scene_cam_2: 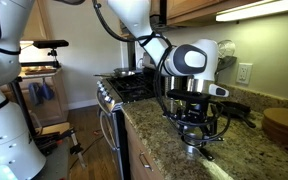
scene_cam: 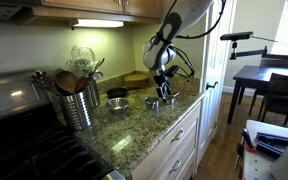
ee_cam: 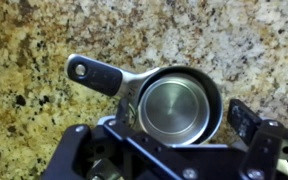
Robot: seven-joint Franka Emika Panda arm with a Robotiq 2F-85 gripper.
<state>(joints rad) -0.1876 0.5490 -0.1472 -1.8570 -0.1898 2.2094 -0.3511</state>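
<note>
The little steel measuring cup (ee_cam: 179, 105) sits upright on the speckled granite counter (ee_cam: 34, 120), its bowl empty and shiny. Its flat handle (ee_cam: 99, 73) lies out across the stone toward the upper left of the wrist view, with a hole at the far end. To me the work in hand looks like a straight drop onto that cup. To do it well I would keep the wrist square over the round bowl, come down slowly, and stop short of the stone so the tips don't scrape or jam. I'd close across the bowl's walls, not across the handle. The handle runs close to the line between the tips, so it could get in the way. The metal is smooth and the cup is light, so an off-centre squeeze could make it skid or spin on the granite. The fingers (ee_cam: 246, 118) are spread wide apart with nothing between them but air. They hang above the cup, one on each side of the bowl in the wrist view, and not touching it as far as I can tell. In an exterior view the cup (scene_cam_2: 191, 150) sits right under them. Further along the counter are a shiny steel bowl, a dark pan (scene_cam: 117, 94), a metal canister of wooden spoons (scene_cam: 79, 102) and a round wooden board (scene_cam: 136, 77) by the wall. The stove (scene_cam_2: 134, 88) is well apart at the far end.
</note>
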